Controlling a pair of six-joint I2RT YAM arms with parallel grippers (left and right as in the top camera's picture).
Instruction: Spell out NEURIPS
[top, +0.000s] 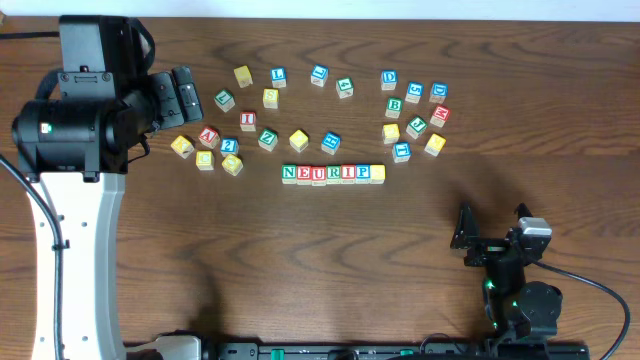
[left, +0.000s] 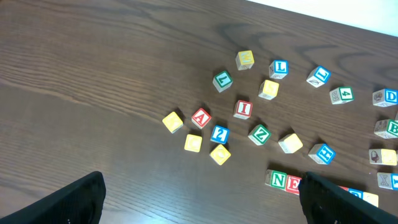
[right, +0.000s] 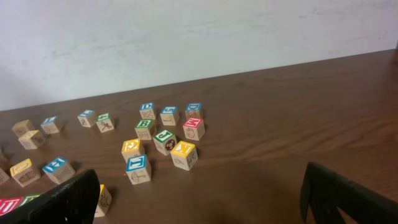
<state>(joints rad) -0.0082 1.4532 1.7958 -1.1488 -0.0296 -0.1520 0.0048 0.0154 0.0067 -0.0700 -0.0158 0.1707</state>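
Observation:
A row of letter blocks (top: 333, 173) lies at the table's middle and reads N, E, U, R, I, P. A seventh block with a yellow top (top: 377, 173) ends it; I cannot read its letter. The row's N and E ends show in the left wrist view (left: 278, 181). The yellow end block shows in the right wrist view (right: 102, 199). My left gripper (top: 188, 97) (left: 205, 208) is open and empty, high over the left of the table. My right gripper (top: 493, 218) (right: 202, 202) is open and empty near the front right, well away from the row.
Loose blocks lie behind the row in a left cluster (top: 230, 125) and a right cluster (top: 415, 115). The left arm's white forearm is at the left. A pale wall (right: 186, 37) runs behind the table's far edge.

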